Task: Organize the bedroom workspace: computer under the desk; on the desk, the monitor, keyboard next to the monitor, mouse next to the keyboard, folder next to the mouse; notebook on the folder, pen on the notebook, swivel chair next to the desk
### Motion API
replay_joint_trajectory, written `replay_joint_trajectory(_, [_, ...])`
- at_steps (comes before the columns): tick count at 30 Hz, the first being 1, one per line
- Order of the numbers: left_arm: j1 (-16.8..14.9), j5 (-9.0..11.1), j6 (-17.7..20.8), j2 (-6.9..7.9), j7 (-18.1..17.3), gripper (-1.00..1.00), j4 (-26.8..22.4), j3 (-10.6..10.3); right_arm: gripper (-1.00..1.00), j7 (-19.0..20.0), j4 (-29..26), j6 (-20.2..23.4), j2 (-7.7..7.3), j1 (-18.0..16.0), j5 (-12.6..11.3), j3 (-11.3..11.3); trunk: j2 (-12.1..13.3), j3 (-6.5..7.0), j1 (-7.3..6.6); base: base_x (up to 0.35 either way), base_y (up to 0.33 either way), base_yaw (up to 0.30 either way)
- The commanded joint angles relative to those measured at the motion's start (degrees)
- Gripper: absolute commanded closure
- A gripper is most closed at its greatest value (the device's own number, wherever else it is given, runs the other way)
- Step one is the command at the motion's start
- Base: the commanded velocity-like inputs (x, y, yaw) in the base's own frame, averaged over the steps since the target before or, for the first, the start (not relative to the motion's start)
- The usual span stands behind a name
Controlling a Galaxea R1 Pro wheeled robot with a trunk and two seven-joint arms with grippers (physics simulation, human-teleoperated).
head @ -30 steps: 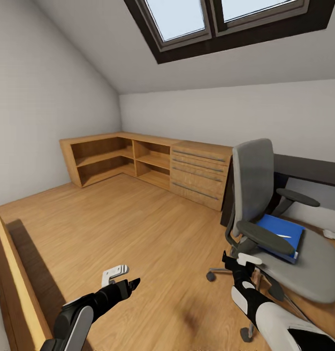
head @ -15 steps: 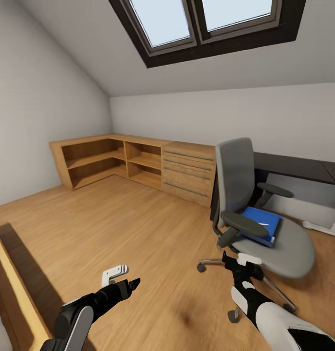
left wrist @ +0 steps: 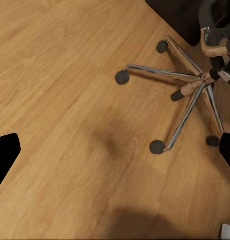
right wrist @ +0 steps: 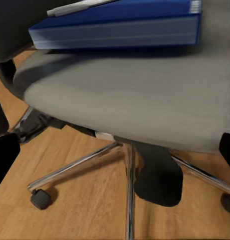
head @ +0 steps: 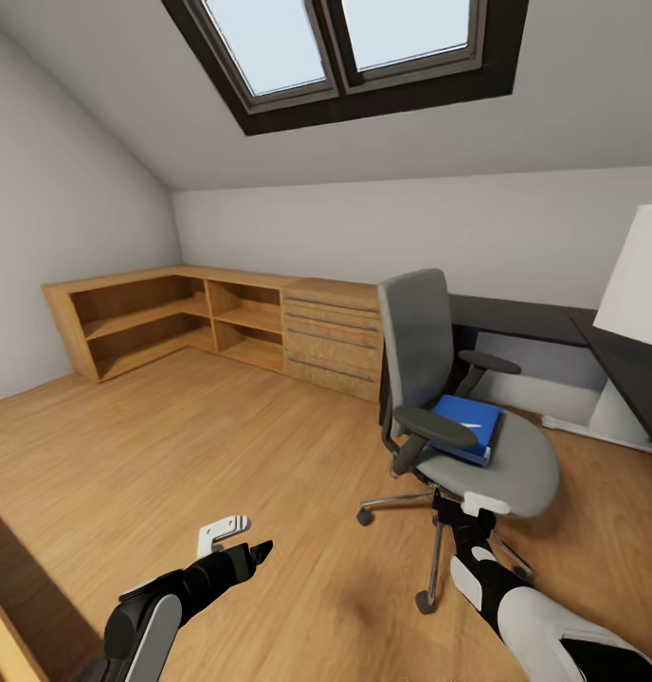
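The grey swivel chair (head: 423, 341) stands on the wood floor in front of the black-topped desk (head: 544, 320). On its seat lies the blue folder (head: 468, 431) with a slim white pen (head: 470, 425) on top; the folder's edge (right wrist: 120, 30) also shows along the top of the right wrist view. At the far right a white slanted panel (head: 637, 270) rises over the desk, probably the monitor's back. My right gripper (head: 449, 511) hangs open just before the seat's front edge (right wrist: 115, 155). My left gripper (head: 258, 551) is open over bare floor (left wrist: 115, 155), facing the chrome chair base (left wrist: 195, 87). Notebook, keyboard, mouse and computer are out of view.
A low light-wood cabinet (head: 222, 322) with shelves and drawers runs along the far wall, ending beside the desk. A skylight (head: 345, 47) sits in the sloped ceiling. A wooden edge (head: 4, 616) borders the lower left. Open floor (head: 222, 445) lies left of the chair.
The camera has swung to the right: chair and cabinet sit further left in the picture, and the white panel over the desk has come into view. Both arms keep their pose.
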Motion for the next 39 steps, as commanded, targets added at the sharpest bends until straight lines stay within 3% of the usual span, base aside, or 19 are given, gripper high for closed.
replay_joint_trajectory(1, [-0.03, 0.6, 0.22, -0.01, 0.5, -1.0, -0.07, 0.0, -1.0, 0.18, 0.06, -0.28, 0.0, -0.05, -0.58, 0.06, -0.03, -0.06, -0.01, 0.0, 0.0, -0.272])
replay_joint_trajectory(13, [-0.03, 0.6, 0.19, -0.01, 0.51, -1.0, -0.07, 0.08, -1.0, 0.18, 0.06, -0.28, 0.0, -0.05, -0.58, 0.1, -0.03, -0.05, -0.01, -0.121, 0.0, -0.235])
replay_joint_trajectory(25, [-0.03, 0.6, 0.21, 0.07, 0.53, -1.0, -0.08, 0.24, -1.0, 0.18, 0.02, -0.11, -0.01, -0.05, -0.66, 0.1, -0.03, -0.05, -0.01, -0.294, 0.0, -0.02])
replay_joint_trajectory(39, [-0.03, 0.6, 0.24, 0.08, 0.51, -1.0, -0.07, 0.26, -1.0, 0.18, 0.06, -0.27, 0.01, -0.05, -0.93, -0.07, -0.03, 0.02, -0.01, -0.03, 0.0, -0.014])
